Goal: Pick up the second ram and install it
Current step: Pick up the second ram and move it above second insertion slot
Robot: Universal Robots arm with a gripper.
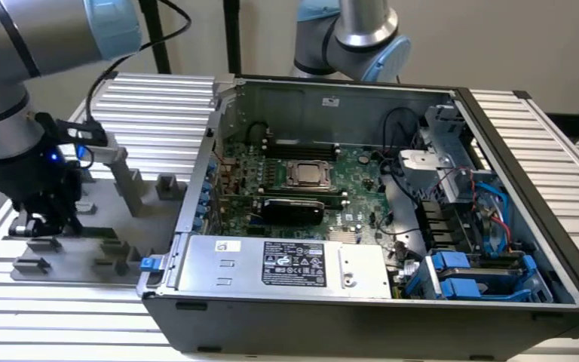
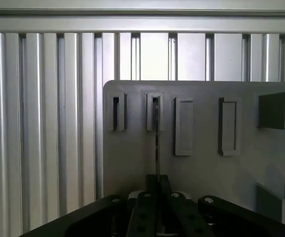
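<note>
The black gripper is clamping the second ram, a thin stick seen edge-on, standing in a slotted holder on the grey fixture plate. On the exterior view's right, the open black computer case is showing a silver power supply; its black label is too small to read.

The arm reaches down, wrist vertical, end effector closed narrowly.
</note>
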